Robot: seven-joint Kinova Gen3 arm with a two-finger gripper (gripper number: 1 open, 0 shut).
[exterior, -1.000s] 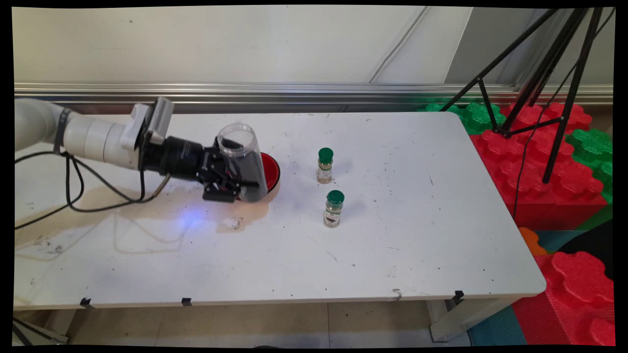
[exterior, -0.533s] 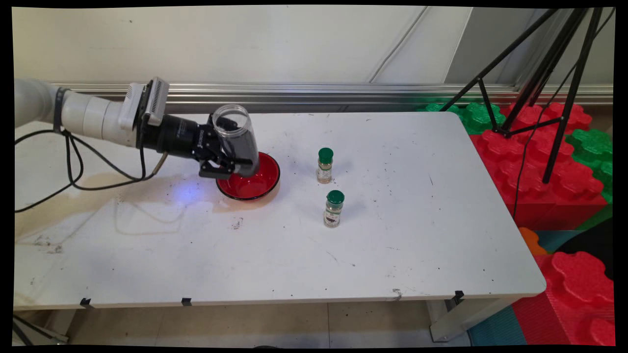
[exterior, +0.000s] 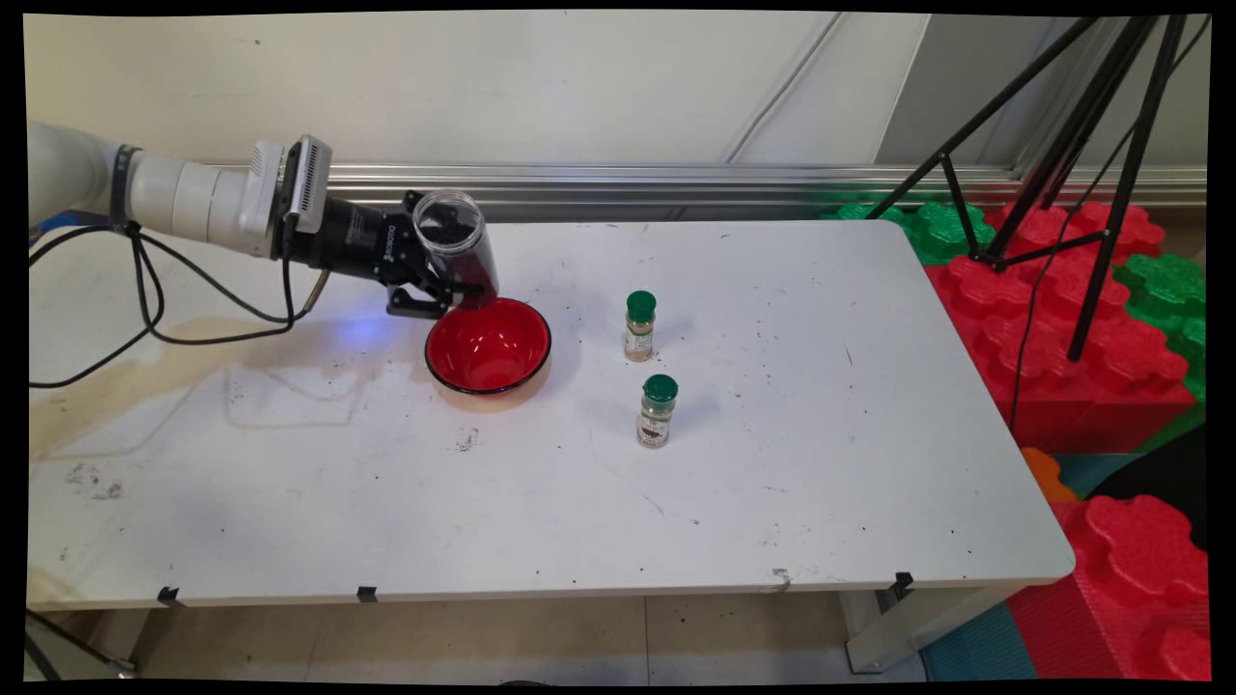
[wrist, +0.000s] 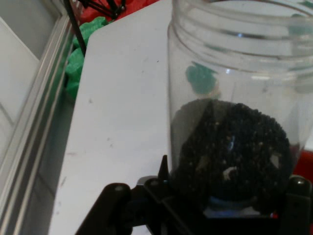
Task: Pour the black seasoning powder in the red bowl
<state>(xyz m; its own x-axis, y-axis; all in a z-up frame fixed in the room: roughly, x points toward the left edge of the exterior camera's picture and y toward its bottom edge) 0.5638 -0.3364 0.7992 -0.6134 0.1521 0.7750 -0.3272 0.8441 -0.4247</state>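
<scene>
A clear plastic jar (exterior: 454,246) part-filled with small black grains (wrist: 230,152) is clamped between the fingers of the black two-finger gripper (exterior: 439,280), lifted off the white table (exterior: 772,463) toward its far left part, mouth open and tilted. Just below it, the glossy red bowl with a black rim (exterior: 489,345) sits on the table. Two small green-capped spice bottles (exterior: 639,325) (exterior: 657,410) stand upright nearer the middle, right of the bowl.
</scene>
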